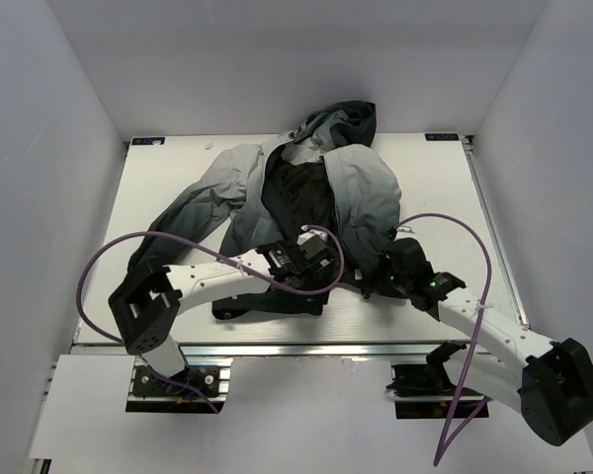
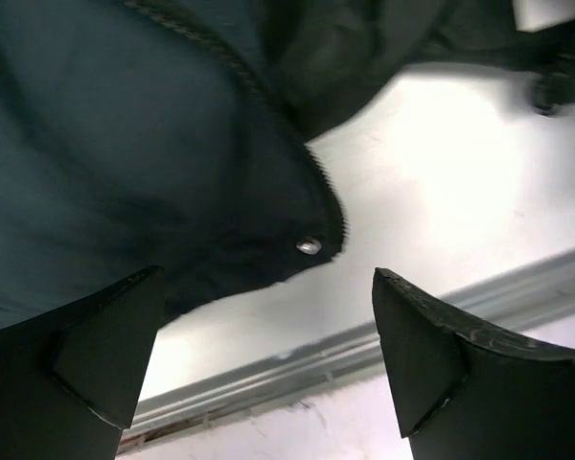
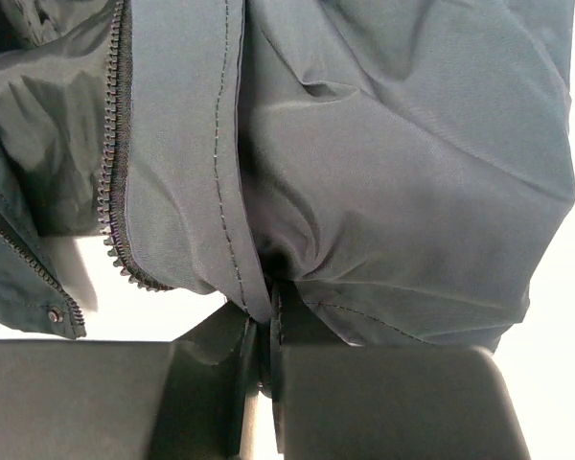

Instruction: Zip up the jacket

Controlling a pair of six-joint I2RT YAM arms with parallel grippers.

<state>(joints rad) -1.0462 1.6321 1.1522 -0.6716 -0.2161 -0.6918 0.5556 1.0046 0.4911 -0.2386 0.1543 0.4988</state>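
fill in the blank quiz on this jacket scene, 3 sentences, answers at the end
1. The left gripper is ___ and holds nothing.
2. The right gripper is ___ on a fold of the jacket.
3. The zipper is not yet ___ up, and its teeth lie bare.

Missing words: open; shut; zipped

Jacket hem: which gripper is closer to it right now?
Right. The right gripper is clamped on the jacket hem at one front panel. The left gripper hangs open by the snap on the other panel's corner, holding nothing.
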